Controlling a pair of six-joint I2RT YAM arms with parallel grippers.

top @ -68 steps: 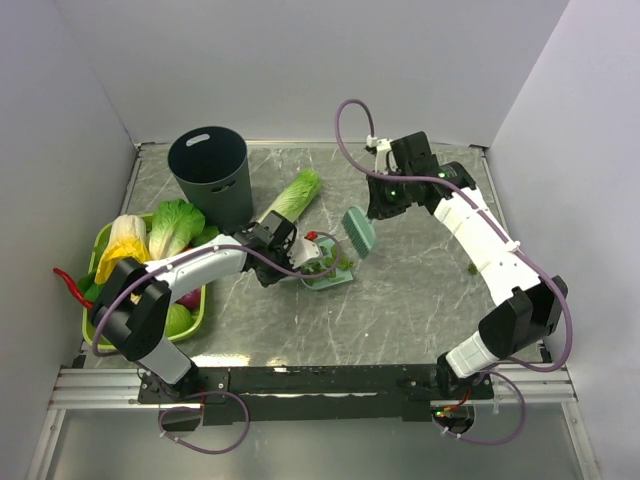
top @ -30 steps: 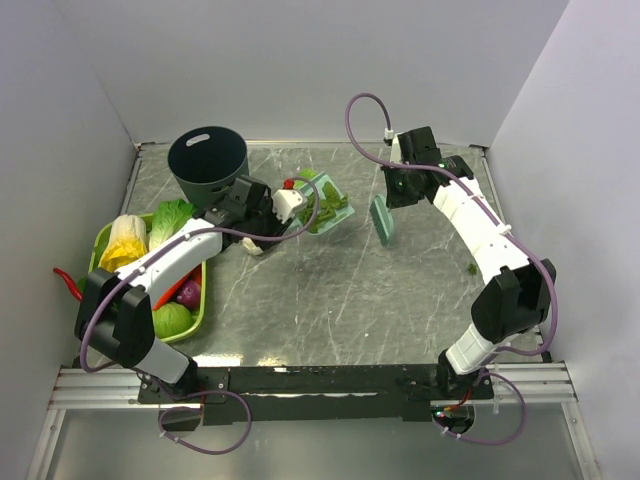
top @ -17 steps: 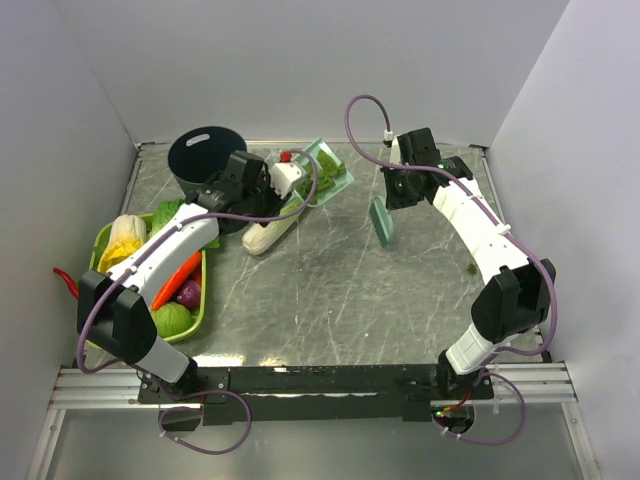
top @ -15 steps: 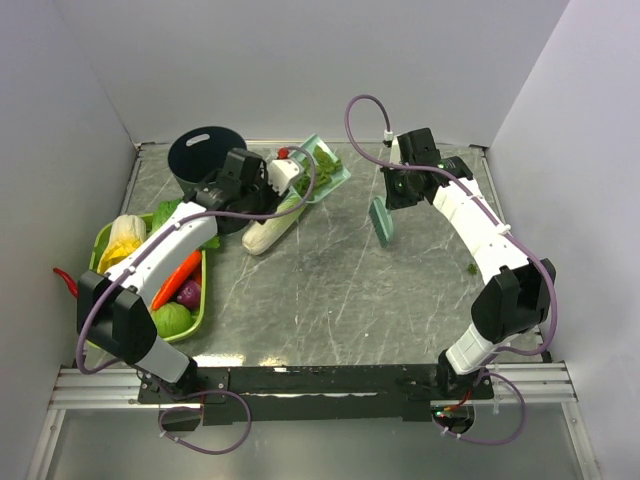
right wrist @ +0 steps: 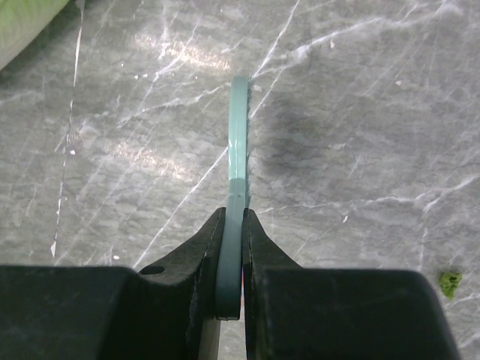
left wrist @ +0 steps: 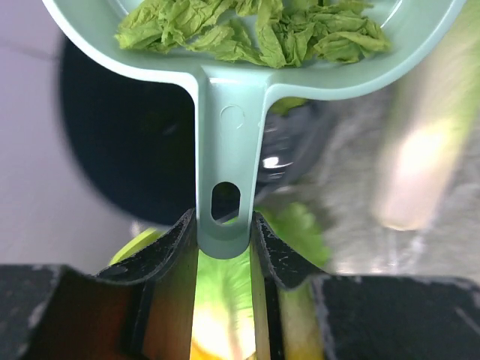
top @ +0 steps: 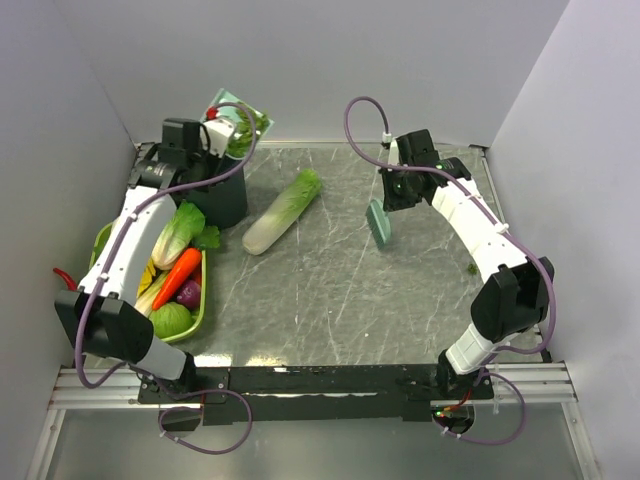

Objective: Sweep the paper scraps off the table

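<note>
While clamping the handle of the teal plastic dustpan (left wrist: 229, 135) in the left gripper (left wrist: 225, 232), crumpled green paper scraps (left wrist: 255, 34) heaped straight ahead along it, round dark bin (left wrist: 127, 157) just below, probably needs tipping forward, with the right gripper (right wrist: 231, 247) pinching the teal brush (right wrist: 238, 135) over the grey marble table (top: 400, 300).

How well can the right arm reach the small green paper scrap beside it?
Probably yes: the scrap lies alone on bare grey marble table, and the right pincer holds the teal hand brush.

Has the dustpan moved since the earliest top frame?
Yes. The dustpan went from well right of the dark bin, leftward and away from the arms' bases, to over it.
</note>
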